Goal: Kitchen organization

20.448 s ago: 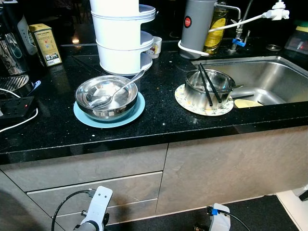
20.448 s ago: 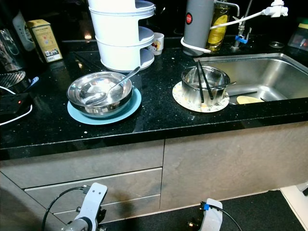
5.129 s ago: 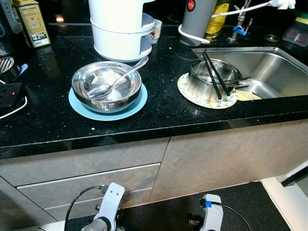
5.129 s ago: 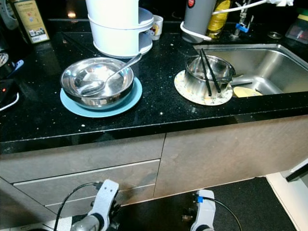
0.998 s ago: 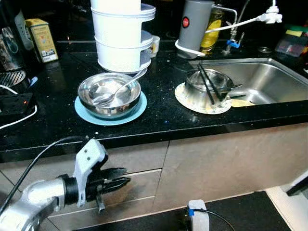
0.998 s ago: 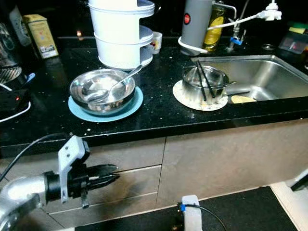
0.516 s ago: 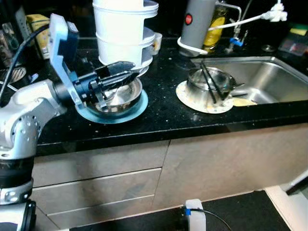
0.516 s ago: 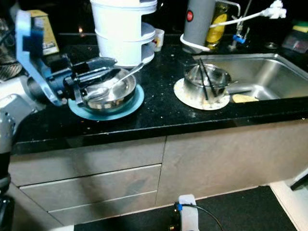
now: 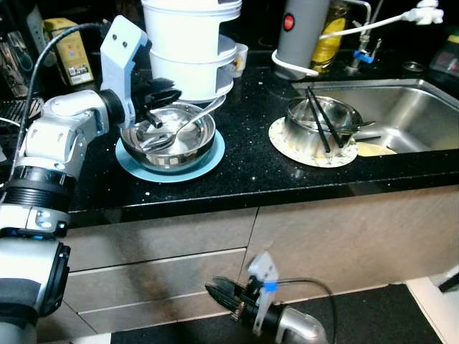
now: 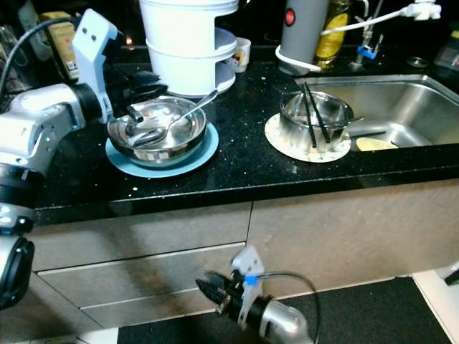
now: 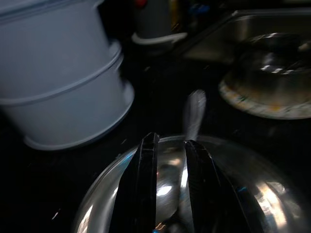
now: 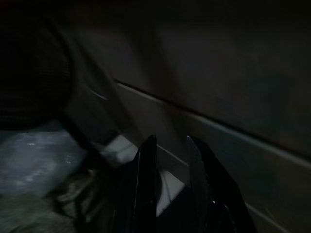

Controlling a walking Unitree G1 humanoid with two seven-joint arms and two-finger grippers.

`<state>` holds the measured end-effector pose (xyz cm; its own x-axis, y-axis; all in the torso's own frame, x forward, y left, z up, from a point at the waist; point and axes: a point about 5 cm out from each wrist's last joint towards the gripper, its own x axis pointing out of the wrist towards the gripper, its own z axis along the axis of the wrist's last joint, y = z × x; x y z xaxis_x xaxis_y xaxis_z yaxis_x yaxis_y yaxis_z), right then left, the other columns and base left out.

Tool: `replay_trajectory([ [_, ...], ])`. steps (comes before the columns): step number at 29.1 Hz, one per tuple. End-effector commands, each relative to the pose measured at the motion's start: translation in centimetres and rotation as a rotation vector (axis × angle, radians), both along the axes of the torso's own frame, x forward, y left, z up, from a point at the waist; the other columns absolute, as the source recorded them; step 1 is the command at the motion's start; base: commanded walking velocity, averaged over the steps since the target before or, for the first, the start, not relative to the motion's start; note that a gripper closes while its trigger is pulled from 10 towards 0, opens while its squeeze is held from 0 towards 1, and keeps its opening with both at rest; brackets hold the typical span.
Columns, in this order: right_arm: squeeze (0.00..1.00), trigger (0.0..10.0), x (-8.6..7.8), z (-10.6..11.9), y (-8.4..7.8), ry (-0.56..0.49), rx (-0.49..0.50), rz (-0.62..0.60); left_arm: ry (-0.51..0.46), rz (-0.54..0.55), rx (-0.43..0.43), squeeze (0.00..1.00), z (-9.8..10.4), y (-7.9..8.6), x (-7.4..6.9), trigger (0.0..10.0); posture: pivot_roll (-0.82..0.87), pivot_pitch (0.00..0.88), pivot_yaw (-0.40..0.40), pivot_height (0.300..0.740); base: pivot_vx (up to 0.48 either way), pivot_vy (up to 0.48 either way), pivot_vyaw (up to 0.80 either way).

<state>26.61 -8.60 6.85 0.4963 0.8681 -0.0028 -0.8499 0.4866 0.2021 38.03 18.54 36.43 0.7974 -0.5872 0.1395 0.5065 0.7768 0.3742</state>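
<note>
The left gripper (image 9: 159, 100) is up over the black desk (image 9: 244, 168), at the upper left of the frame; it hangs at the back rim of the shiny metal bowl (image 9: 168, 140); its two black fingers (image 11: 146, 194) sit close, with only a thin gap, and they hold nothing; the bowl sits on a round blue plate (image 9: 204, 159), left of the middle of the frame; a spoon (image 9: 183, 127) lies in the bowl, and its handle sticks out over the rim toward the big white tub (image 9: 190, 50) behind it; the gripper looks like it is just next to the spoon, but the wrist view is blurry, so I cannot tell if they touch

To the right of the middle, a second metal bowl (image 9: 320, 122) sits on a plate with a pattern (image 9: 283, 143); two black chopsticks (image 9: 319, 129) lie across this bowl; the steel sink (image 9: 412, 107) is at the right edge of the frame

The right gripper (image 9: 219, 292) is low down at the bottom of the frame, in front of the grey drawers (image 9: 154, 279); its fingers (image 12: 146, 189) are also close, a thin gap between them, holding nothing
</note>
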Motion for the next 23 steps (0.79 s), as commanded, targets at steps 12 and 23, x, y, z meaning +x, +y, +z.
replay_trajectory([
  [12,0.00,10.0,1.7,12.4,1.1,-0.245,0.314,0.132,0.012,0.062,0.052,0.00,0.2,0.9,1.0,10.0,0.04,0.134,-0.025,0.740,0.000,0.000,0.00],
  [23,0.00,10.0,6.2,20.4,-1.0,-0.470,0.045,-0.156,0.071,-0.012,0.079,1.00,-0.7,-0.3,2.0,10.0,0.04,0.144,-0.012,0.740,0.000,0.000,0.00],
])
